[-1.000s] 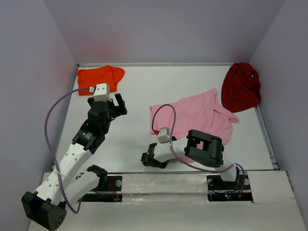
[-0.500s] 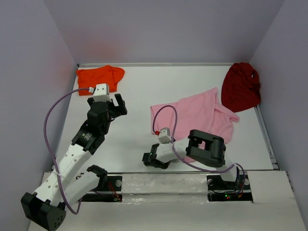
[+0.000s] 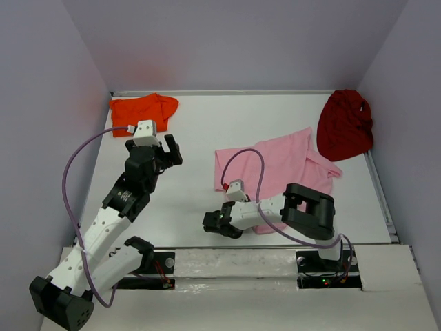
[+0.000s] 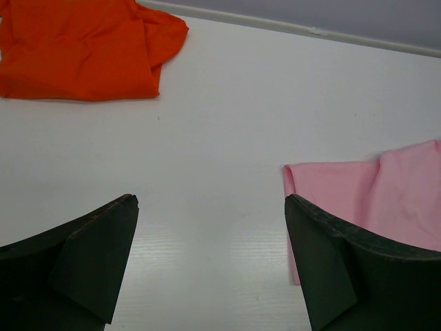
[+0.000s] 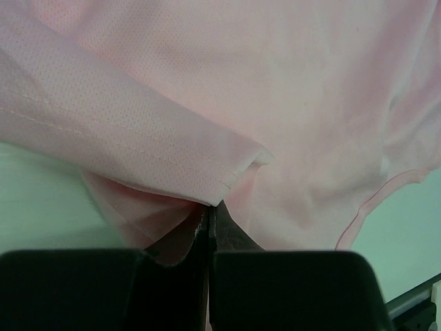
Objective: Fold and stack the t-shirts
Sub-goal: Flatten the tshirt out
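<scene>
Right wrist view only: the right gripper (image 5: 209, 231) has its jaws pressed together on a folded hem of the pink t-shirt (image 5: 289, 103). In the top view, the right arm (image 3: 306, 210) covers that shirt's near edge. The left gripper (image 3: 167, 149) hovers spread wide and empty. The orange t-shirt (image 3: 141, 110) lies in the far left corner. The dark red t-shirt (image 3: 344, 124) lies bunched at the far right.

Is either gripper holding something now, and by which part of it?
The right gripper is shut on the pink t-shirt, pinching a fold of cloth at its near left corner. The left gripper is open and holds nothing.
</scene>
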Motion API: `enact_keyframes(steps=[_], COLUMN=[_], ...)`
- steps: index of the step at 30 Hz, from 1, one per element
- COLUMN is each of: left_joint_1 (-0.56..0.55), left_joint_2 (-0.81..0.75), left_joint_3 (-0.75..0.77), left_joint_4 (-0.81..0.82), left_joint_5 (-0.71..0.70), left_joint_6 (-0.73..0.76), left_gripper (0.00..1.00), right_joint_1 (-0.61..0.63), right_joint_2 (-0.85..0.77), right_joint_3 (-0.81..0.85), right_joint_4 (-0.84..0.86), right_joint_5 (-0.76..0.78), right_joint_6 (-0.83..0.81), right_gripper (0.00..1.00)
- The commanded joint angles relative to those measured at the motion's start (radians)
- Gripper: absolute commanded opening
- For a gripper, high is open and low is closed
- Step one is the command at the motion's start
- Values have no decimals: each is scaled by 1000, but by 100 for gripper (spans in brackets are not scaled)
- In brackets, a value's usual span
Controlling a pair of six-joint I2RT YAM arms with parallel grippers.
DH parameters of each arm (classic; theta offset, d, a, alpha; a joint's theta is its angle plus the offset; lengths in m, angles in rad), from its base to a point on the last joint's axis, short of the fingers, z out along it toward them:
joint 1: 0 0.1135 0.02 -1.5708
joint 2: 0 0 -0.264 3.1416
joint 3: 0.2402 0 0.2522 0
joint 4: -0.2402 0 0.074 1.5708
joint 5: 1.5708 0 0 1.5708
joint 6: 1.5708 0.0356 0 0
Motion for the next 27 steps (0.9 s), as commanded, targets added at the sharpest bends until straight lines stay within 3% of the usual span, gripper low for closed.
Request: enact_keyframes(steps=[1,17,21,27], left_joint_1=[-4,-3,-4,-4], left_joint_2=[-12,-16,-12,-4], left_joint_3=[-8,-10,-8,-7], left_joint_4=[30,30,31,27], left_joint_5=[-25,-25,-25,-22], left_joint_6=[7,7,5,4], left_gripper=[97,97,97,97], right_joint_1=[29,69,69,69], right_joint_2=[-126,-305,-322,-506], right_joint_3=[65,276,362,433], right_joint_4=[28,-298,-458,-438], right_joint_5=[-1,119,162,160], right_joint_6=[-45,-17,53,-38], right_gripper=[0,0,0,0])
